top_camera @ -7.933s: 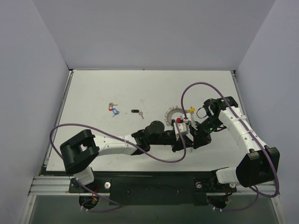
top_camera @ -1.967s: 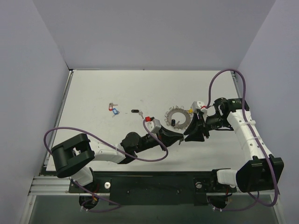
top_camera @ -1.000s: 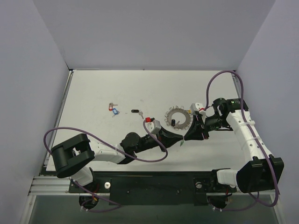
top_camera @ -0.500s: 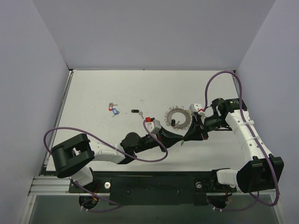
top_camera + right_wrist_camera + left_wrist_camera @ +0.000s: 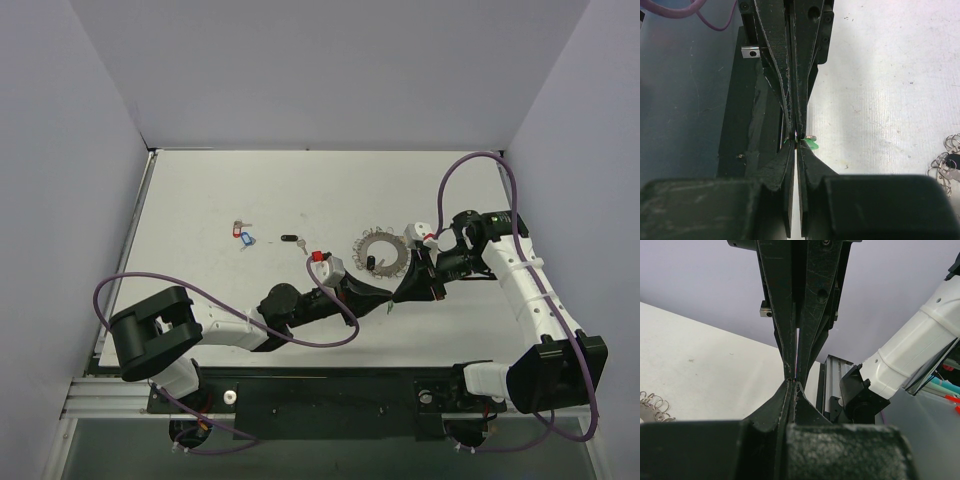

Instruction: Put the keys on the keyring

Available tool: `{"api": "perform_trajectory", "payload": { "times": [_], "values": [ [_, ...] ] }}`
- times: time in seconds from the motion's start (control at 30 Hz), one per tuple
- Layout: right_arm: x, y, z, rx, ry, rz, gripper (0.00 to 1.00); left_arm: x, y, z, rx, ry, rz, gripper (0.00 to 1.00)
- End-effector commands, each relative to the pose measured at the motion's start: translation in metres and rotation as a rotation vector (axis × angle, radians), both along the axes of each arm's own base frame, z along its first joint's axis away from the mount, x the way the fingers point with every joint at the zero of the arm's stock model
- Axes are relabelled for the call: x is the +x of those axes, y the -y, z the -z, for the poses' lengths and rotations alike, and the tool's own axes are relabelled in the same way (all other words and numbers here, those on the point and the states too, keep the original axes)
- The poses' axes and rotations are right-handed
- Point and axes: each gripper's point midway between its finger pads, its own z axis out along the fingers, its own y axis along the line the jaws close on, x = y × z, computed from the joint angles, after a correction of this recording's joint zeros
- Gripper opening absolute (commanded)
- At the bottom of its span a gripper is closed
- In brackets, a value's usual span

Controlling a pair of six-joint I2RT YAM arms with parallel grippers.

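Table (image 5: 200,200) white. Left gripper (image 5: 383,297) and right gripper (image 5: 403,291) meet tip to tip near the table's middle-right, both with jaws pressed together. Keyring (image 5: 380,251) lies flat just behind them, touching neither. Green key (image 5: 811,144) sits right where the tips meet; can't tell which gripper pinches it, or which way its long axis runs. Black key (image 5: 291,239) lies to the left of the keyring, long axis about left-right. Red and blue keys (image 5: 242,234) bunched further left.
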Motion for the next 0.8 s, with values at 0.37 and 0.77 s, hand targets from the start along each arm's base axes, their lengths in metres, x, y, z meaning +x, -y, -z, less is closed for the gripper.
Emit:
{"api": "perform_trajectory", "payload": {
  "times": [0.37,0.77],
  "values": [
    [-0.014,0.001,-0.003,0.005,-0.109,0.011,0.00,-0.013,-0.034,-0.096,-0.334,0.145,0.001,0.51],
    [-0.026,0.024,0.021,-0.160,-0.046,-0.057,0.00,0.008,-0.041,-0.042,0.111,0.064,-0.016,0.58]
  ]
}}
